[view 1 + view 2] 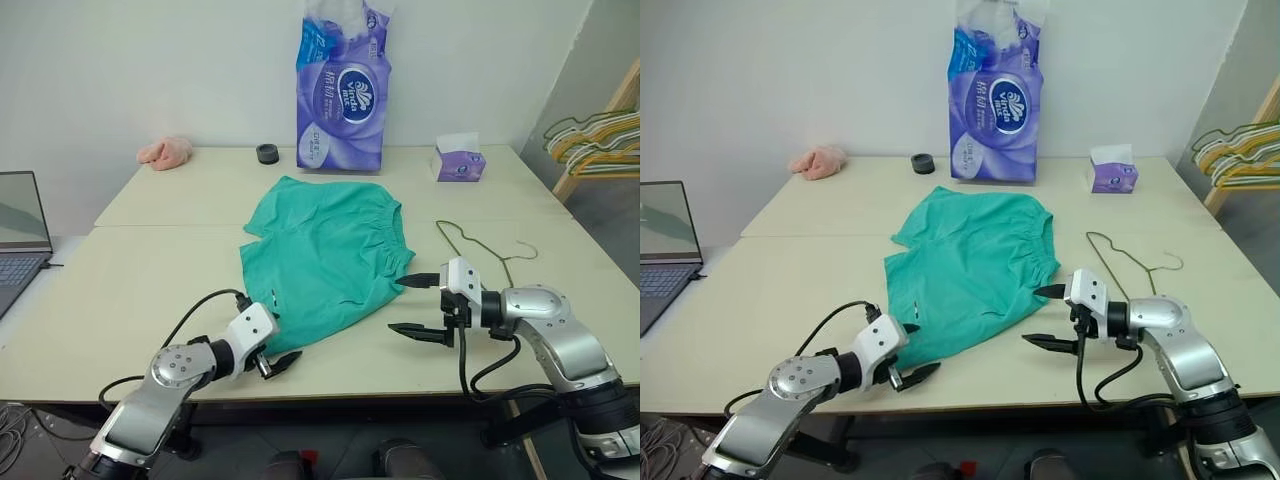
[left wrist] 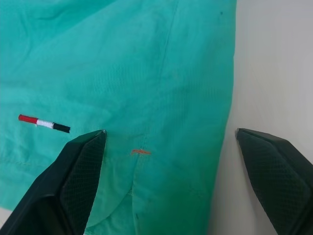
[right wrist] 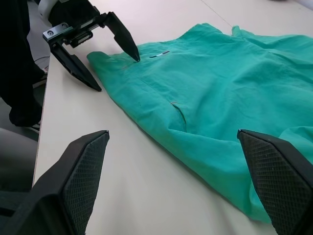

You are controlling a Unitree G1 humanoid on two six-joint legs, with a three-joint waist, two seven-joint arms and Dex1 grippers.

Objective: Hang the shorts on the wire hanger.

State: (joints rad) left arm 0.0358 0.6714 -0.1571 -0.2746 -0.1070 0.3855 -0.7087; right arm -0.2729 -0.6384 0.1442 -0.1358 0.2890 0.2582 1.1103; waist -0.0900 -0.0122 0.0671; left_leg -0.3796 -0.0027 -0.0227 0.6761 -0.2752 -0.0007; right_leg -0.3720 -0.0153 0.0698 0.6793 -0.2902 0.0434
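Teal shorts [image 1: 325,260] flat beside wire hanger [image 1: 487,245]

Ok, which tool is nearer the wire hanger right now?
The right tool: the wire hanger lies just beyond it. The left tool is across the shorts, at their near corner.

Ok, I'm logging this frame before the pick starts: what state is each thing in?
shorts: flat on the table, ungripped
wire hanger: flat on the table, bare
left gripper: open, at the shorts' near corner
right gripper: open, beside the shorts
laptop: lid open
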